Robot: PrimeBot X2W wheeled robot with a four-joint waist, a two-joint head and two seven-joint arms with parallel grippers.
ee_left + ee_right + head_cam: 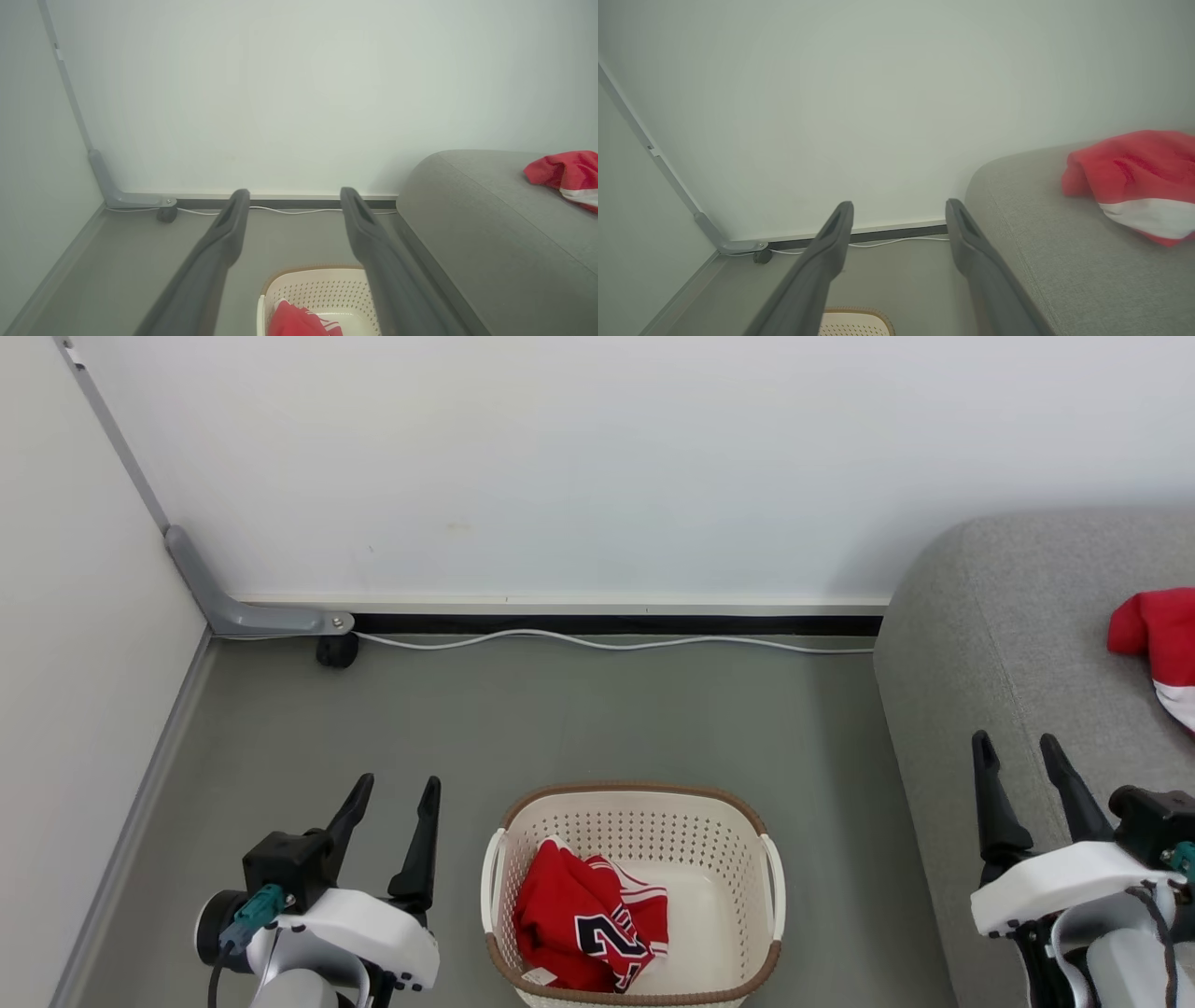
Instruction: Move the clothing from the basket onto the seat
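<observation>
Downward look from the head at a grey floor [560, 728] in a white-walled corner.

At 6 o'clock, a cream perforated laundry basket [653, 831] with a brown woven-look rim and white side handles, standing on the floor. Inside it, toward its 8 o'clock side, a crumpled red jersey [569, 915] with a navy-and-white number and white stripes, lying on the base and against the left wall.

At 3 o'clock, a grey fabric sofa [990, 644] with a rounded edge, near the basket but not touching it. On the sofa, at the far 3 o'clock edge of the view, a second red garment [1153, 625] with a white hem band, partly cut off by the frame.

At 7 o'clock, the left gripper [398, 784], dark fingers spread wide and holding nothing, left of the basket. At 4 o'clock, the right gripper [1016, 740], fingers likewise spread wide and empty, seen against the sofa.

At 12 o'clock along the skirting, a white cable [607, 641]. At 10 o'clock, a grey metal bracket [243, 616] with a small black wheel [336, 651] beside it.
</observation>
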